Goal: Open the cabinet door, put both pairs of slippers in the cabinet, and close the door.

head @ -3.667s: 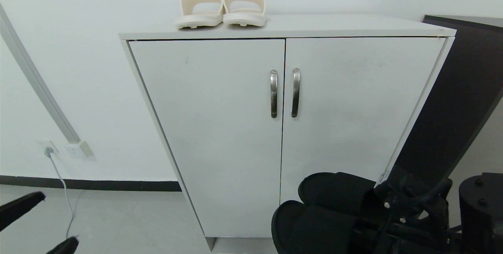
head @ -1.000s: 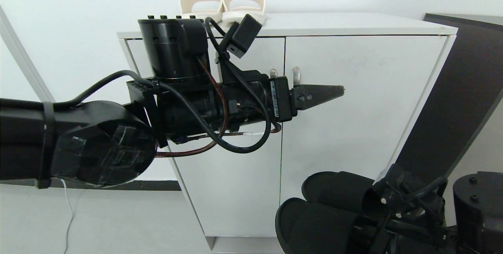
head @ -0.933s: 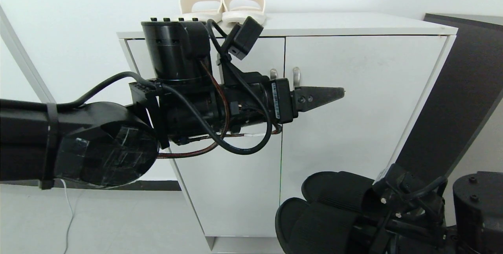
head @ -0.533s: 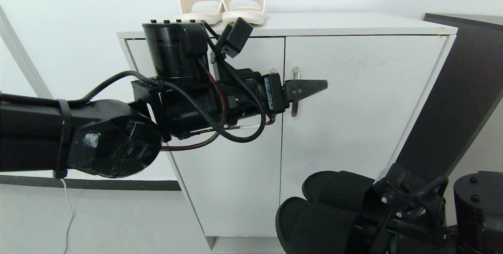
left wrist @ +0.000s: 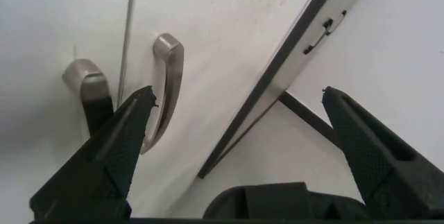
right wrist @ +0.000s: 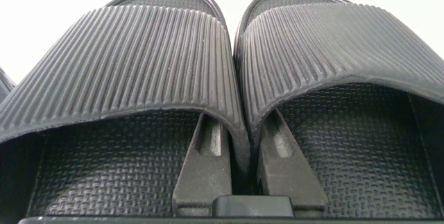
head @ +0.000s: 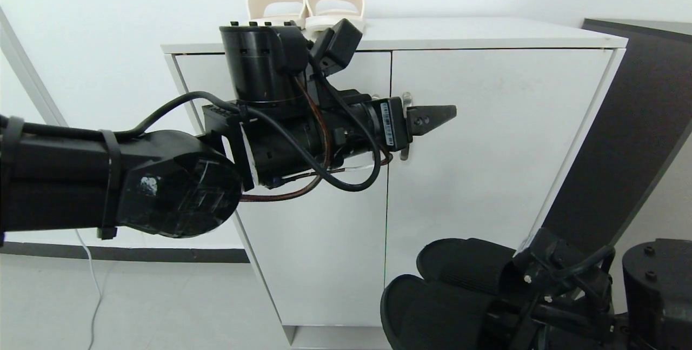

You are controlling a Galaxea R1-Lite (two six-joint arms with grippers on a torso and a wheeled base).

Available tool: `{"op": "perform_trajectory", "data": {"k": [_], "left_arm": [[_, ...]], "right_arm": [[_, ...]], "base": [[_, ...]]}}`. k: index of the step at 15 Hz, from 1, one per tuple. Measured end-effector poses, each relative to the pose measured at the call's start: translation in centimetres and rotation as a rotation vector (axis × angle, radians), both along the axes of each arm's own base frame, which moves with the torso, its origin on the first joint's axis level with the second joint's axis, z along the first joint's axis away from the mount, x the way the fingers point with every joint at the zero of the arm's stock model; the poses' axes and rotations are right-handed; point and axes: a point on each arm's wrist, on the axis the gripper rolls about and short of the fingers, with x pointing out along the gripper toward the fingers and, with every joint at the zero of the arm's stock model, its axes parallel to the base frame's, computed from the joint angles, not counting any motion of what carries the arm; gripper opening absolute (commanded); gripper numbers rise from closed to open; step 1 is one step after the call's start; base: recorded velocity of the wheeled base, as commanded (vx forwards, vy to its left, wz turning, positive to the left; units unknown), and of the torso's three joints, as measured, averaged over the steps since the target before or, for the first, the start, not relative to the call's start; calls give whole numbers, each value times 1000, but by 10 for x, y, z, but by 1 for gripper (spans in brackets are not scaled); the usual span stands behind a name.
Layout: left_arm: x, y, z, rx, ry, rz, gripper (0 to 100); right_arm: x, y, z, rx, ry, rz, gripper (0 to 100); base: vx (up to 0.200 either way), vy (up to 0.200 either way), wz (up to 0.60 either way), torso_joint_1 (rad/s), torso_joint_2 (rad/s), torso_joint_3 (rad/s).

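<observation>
The white cabinet has both doors shut. Its two metal handles meet at the centre seam. My left gripper is open and hovers in front of the right door's handle. In the left wrist view, that handle lies just inside one of the spread fingertips of the left gripper. A cream pair of slippers rests on the cabinet top. Low at the right, my right gripper is shut on the adjoining straps of the black slippers, holding the pair together.
A dark panel stands against the cabinet's right side. A white cable hangs down the wall to the grey floor at the lower left. A grey conduit runs slantwise on the wall to the left.
The left arm rose from the lower left to in front of the cabinet doors. In the last second its gripper edged right and lifted slightly. The right arm kept still.
</observation>
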Motion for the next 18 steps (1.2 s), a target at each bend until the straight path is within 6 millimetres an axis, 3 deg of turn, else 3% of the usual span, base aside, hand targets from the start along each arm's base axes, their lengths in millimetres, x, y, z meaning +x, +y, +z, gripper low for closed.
{"op": "perform_trajectory", "data": {"k": [7,8,12,18], "left_arm": [[7,-12,-8,18,6,-3,100],[7,-13,-9,18,7,-3,0],[8,-12,-10,20,14,5,0],[-10,-2,-11,28,25,-32,0]], "right_arm": [[0,0,0,-1,1,0,0],[0,0,0,-1,1,0,0],[0,0,-2,-6,4,2,0],[-11,-1,-10,-14,40,96,0]], "base": [[0,0,0,0,0,0],[0,0,0,0,0,0],[0,0,0,0,0,0],[0,0,0,0,0,0]]}}
